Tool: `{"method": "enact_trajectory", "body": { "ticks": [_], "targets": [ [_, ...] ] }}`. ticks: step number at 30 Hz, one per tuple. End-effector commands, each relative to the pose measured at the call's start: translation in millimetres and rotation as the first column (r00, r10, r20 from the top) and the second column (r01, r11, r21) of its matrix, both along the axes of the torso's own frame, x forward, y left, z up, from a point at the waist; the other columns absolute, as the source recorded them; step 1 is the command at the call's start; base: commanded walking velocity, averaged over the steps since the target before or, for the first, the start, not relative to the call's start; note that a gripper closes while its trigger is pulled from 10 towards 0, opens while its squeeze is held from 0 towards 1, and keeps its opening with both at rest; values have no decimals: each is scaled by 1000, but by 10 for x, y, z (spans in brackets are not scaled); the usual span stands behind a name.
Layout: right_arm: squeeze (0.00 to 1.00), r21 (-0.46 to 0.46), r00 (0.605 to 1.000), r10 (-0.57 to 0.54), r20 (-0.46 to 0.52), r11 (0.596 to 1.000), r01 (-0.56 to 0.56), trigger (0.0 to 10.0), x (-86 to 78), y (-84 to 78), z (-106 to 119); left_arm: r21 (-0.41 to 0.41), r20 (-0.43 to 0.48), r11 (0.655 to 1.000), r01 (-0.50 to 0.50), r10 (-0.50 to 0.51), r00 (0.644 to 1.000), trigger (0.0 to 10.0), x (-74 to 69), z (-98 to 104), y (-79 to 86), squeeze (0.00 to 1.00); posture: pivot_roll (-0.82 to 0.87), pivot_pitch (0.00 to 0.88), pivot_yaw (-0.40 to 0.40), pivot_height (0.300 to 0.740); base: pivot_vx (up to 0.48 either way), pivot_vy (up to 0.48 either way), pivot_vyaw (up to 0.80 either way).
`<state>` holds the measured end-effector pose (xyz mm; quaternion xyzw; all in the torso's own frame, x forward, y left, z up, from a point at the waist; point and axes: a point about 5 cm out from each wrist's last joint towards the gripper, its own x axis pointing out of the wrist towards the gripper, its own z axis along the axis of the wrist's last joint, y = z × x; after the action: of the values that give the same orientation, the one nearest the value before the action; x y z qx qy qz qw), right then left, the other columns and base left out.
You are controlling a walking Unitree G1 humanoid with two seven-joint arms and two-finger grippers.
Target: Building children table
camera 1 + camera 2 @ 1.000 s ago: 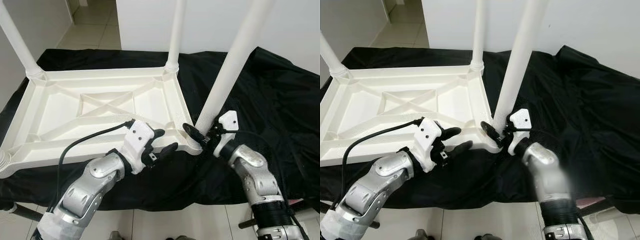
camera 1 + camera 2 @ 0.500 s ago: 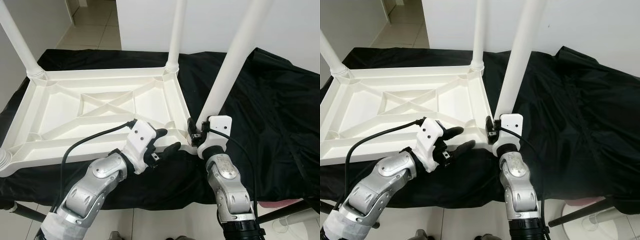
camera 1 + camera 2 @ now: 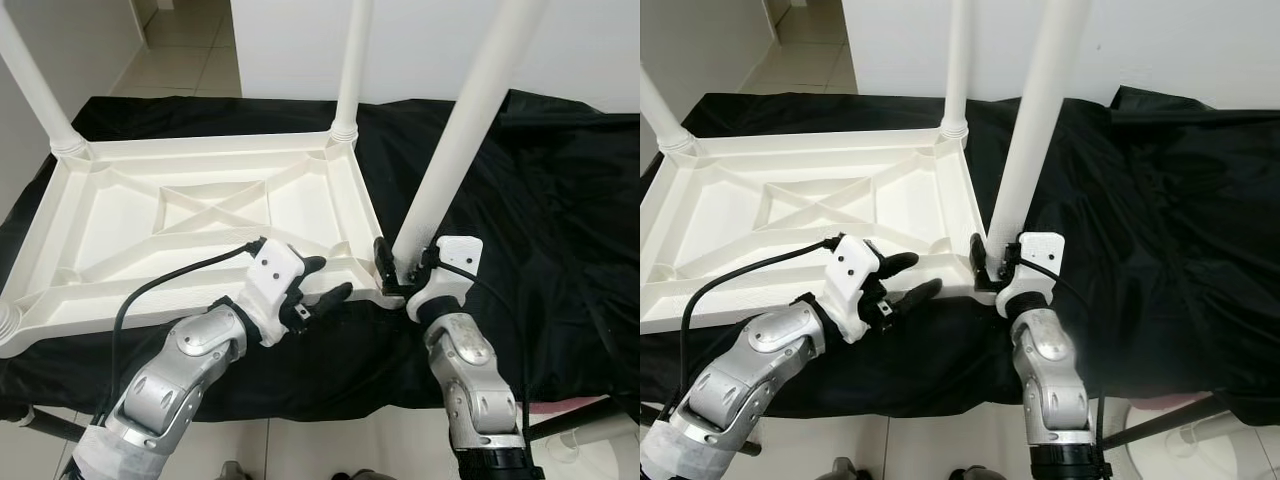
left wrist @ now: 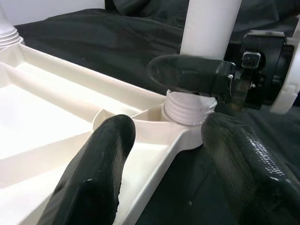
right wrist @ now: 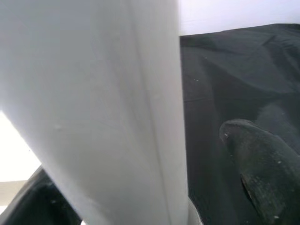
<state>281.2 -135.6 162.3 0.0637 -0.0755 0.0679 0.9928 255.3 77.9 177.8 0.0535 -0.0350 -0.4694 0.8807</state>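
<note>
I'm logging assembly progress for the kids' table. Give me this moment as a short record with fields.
tabletop: white tabletop upside down on black cloth
near-right leg: white leg upright in corner socket
right gripper: right gripper around leg's base
left gripper: left gripper open, at tabletop's near edge
other legs: two upright in far corners

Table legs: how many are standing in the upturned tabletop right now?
3. One at the far left corner, one at the far right corner, one at the near right corner, with the right gripper open around its base. The near left corner sits at the frame edge.
</note>
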Motion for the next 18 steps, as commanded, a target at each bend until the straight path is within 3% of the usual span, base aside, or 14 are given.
{"method": "enact_trajectory", "body": {
  "ticks": [1,2,4,5,9,11,13,15,18],
  "targets": [
    [1000,14,1000,4,5,1000,-4,10000,-32,-29,-1,2,-14,1000,18,-18,1000,10000,-18,-13,7,0,-65,138,-19,740,0,0,0],
    [0,30,997,71,26,997,-71,10000,-73,-28,20,-6,-14,1000,0,0,1000,10000,-18,-11,16,0,-64,146,-29,740,0,0,0],
    [0,38,995,94,35,995,-95,10000,-87,-28,29,-7,-10,1000,-5,5,1000,10000,-18,-9,16,0,-64,146,-29,740,0,0,0],
    [0,11,985,164,48,986,-165,10000,-112,-41,28,-16,-6,1000,4,-4,1000,10000,-48,4,6,0,-60,150,-36,740,0,0,0],
    [0,-21,977,210,45,978,-209,10000,-115,-45,16,-21,-15,1000,20,-20,1000,10000,-70,1,3,0,-57,150,-39,740,0,0,0],
    [0,-75,947,318,39,946,-315,10000,-115,-61,3,-19,-45,996,84,-85,995,10000,-139,-20,-11,0,-51,139,-38,740,0,0,0],
    [0,-75,947,318,39,946,-315,10000,-115,-61,3,-19,-45,996,84,-85,995,10000,-139,-20,-11,0,-51,139,-38,740,0,0,0],
    [0,-147,911,411,24,903,-404,10000,-77,-86,-6,-9,-54,992,126,-127,990,10000,-176,-34,-24,0,-55,127,-27,740,0,0,0],
    [0,-179,892,451,11,879,-442,10000,-49,-93,-10,-1,-51,991,133,-133,990,10000,-175,-39,-31,0,-55,127,-27,740,0,0,0]
  ]
}}
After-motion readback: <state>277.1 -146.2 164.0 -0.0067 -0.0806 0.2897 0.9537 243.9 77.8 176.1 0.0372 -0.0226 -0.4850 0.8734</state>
